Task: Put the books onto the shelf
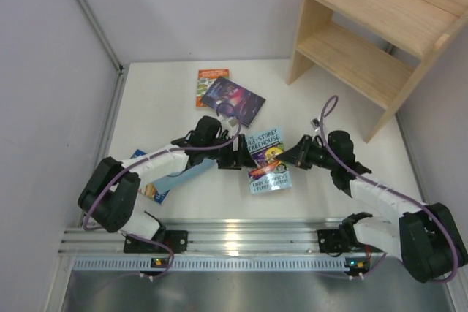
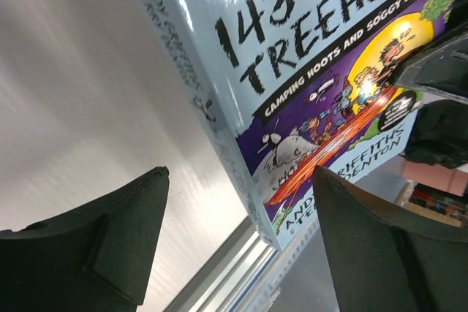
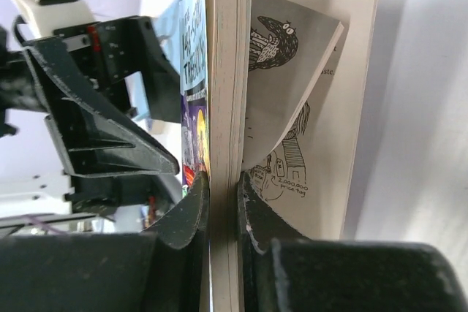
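A light-blue illustrated treehouse book (image 1: 267,160) sits mid-table between both grippers. My right gripper (image 1: 291,154) is shut on its right edge; in the right wrist view the fingers (image 3: 189,213) pinch the page block (image 3: 227,71) while the back leaves curl away. My left gripper (image 1: 238,156) stands open at the book's left side, the spine corner (image 2: 252,180) lying between its fingers (image 2: 124,242) without touching. An orange book (image 1: 212,82) and a dark purple galaxy book (image 1: 235,99) lie at the back. The wooden shelf (image 1: 373,27) stands far right.
Two more blue books (image 1: 175,177) lie partly under my left arm near the front left. Grey walls close the left and back sides. A metal rail (image 1: 241,235) runs along the near edge by the arm bases.
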Available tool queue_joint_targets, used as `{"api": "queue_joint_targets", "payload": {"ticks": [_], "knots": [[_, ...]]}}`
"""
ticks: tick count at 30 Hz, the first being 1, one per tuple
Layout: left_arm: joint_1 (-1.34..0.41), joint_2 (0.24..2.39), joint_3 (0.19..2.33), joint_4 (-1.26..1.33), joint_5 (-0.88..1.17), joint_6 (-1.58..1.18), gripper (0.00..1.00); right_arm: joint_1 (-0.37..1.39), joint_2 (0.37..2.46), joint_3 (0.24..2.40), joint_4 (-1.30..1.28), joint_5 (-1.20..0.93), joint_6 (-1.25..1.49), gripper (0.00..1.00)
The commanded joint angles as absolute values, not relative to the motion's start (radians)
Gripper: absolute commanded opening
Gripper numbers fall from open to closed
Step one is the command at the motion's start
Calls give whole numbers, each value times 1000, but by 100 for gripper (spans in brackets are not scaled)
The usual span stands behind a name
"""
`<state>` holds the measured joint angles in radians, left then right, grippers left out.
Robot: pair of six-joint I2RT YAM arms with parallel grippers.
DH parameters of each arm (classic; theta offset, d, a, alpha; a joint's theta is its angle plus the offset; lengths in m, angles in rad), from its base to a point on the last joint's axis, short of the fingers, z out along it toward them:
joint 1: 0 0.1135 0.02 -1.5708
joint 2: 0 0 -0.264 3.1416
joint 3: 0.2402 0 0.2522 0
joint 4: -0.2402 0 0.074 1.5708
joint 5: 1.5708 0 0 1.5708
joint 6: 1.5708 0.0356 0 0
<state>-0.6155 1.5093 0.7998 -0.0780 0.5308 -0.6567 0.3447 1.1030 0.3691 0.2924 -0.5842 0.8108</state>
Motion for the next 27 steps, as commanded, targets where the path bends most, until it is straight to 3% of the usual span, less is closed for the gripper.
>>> {"api": "queue_joint_targets", "payload": {"ticks": [1, 6, 12, 15, 17, 20, 21, 22, 27], "knots": [[-609, 1441, 769, 17, 618, -721, 85, 350, 1028, 437, 337, -672, 886, 0], [-604, 1391, 703, 295, 695, -888, 85, 354, 971, 437, 391, -749, 957, 0], [-606, 1367, 647, 403, 725, -969, 79, 376, 885, 407, 408, -756, 1009, 0], [-606, 1350, 632, 454, 742, -1006, 64, 382, 871, 394, 402, -755, 1009, 0], [-606, 1339, 635, 472, 750, -1026, 43, 387, 868, 394, 362, -750, 993, 1], [-606, 1310, 634, 483, 750, -1049, 17, 388, 853, 448, 127, -654, 875, 21], [-606, 1290, 632, 483, 747, -1052, 7, 390, 845, 465, 54, -611, 836, 40], [-606, 1279, 632, 480, 738, -1063, 0, 390, 835, 501, -2, -570, 772, 49], [-606, 1244, 699, 317, 672, -1028, 0, 394, 842, 656, -403, -321, 635, 80]]}}
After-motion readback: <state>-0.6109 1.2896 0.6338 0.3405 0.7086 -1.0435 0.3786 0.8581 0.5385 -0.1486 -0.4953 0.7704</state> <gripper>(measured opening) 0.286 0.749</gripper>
